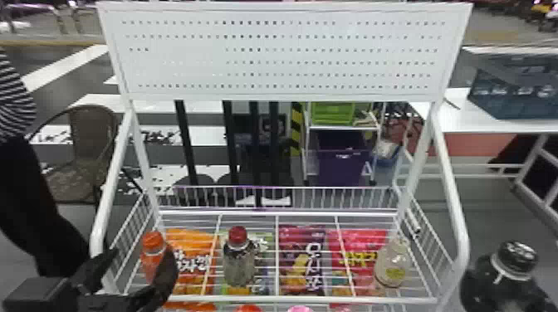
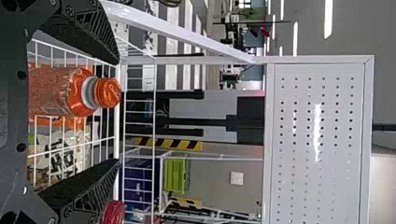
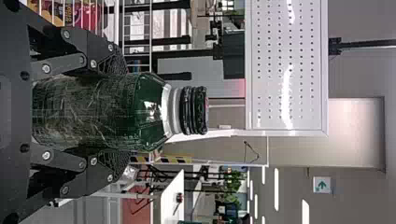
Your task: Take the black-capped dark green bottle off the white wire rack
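Note:
In the head view, the black-capped dark green bottle point(image 1: 500, 282) is held upright beyond the right side of the white wire rack point(image 1: 290, 299), off its shelf. My right gripper point(image 3: 123, 112) has a finger pressed to each side of this bottle point(image 3: 100, 112) in the right wrist view, with the cap and shoulder sticking out past the fingertips. At the rack's left end is my left gripper point(image 1: 142, 253), its fingers apart around an orange-capped bottle point(image 1: 152, 244). The left wrist view has the left gripper point(image 2: 116, 112) open, with gaps beside the orange bottle point(image 2: 60, 91).
A red-capped bottle point(image 1: 239, 261) and a pale bottle point(image 1: 392, 265) stand on the rack. Snack bags, one of them purple point(image 1: 301, 259), lie beneath the wires. The rack's slanted side post point(image 1: 450, 186) rises between the shelf and the green bottle. A perforated panel point(image 1: 282, 54) tops the rack.

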Controlling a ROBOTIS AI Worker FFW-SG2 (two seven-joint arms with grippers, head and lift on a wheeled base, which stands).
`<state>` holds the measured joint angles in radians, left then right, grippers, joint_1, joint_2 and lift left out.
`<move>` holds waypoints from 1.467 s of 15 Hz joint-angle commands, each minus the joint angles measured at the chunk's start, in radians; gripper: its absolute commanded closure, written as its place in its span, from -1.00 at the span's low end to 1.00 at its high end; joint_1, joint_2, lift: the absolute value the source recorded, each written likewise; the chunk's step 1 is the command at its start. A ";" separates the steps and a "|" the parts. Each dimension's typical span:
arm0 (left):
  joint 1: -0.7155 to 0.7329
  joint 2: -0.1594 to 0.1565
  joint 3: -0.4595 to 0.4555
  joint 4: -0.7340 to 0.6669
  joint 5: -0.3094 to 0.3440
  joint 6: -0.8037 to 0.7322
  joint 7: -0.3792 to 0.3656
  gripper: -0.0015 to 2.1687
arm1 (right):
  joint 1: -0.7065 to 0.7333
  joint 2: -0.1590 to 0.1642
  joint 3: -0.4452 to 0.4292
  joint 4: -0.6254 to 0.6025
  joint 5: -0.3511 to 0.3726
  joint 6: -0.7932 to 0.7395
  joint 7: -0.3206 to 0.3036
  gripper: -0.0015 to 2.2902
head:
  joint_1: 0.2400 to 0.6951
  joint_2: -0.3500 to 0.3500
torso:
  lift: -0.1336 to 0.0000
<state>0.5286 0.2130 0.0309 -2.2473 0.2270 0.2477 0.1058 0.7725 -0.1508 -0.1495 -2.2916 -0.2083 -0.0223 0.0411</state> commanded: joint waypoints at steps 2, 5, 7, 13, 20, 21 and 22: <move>0.001 -0.001 0.000 -0.003 0.000 0.000 0.000 -0.87 | 0.024 0.007 -0.033 -0.035 -0.008 0.000 0.011 0.47 | 0.14 0.00 | 1.00; 0.008 -0.001 0.003 -0.008 0.000 0.000 0.002 -0.87 | 0.014 0.008 -0.035 -0.042 -0.008 0.019 0.011 0.47 | 0.14 0.00 | 1.00; 0.008 -0.001 0.003 -0.008 -0.001 0.000 0.000 -0.87 | 0.010 0.011 -0.033 -0.042 -0.008 0.019 0.011 0.46 | 0.14 0.00 | 1.00; 0.013 -0.001 0.001 -0.006 -0.001 0.000 0.000 -0.87 | 0.010 0.013 -0.035 -0.039 -0.008 0.019 0.011 0.46 | 0.14 0.00 | 1.00; 0.016 -0.001 0.001 -0.008 -0.001 -0.003 0.000 -0.87 | 0.008 0.013 -0.033 -0.039 -0.008 0.009 0.011 0.46 | 0.14 0.00 | 1.00; 0.016 -0.001 0.001 -0.008 -0.001 -0.003 0.000 -0.87 | 0.008 0.013 -0.035 -0.040 -0.008 0.009 0.013 0.46 | 0.14 0.00 | 1.00; 0.016 -0.001 0.003 -0.008 -0.001 0.000 -0.002 -0.87 | 0.008 0.013 -0.033 -0.040 -0.008 0.009 0.013 0.46 | 0.14 0.00 | 1.00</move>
<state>0.5446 0.2117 0.0331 -2.2549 0.2255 0.2465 0.1055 0.7804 -0.1380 -0.1826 -2.3303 -0.2163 -0.0126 0.0532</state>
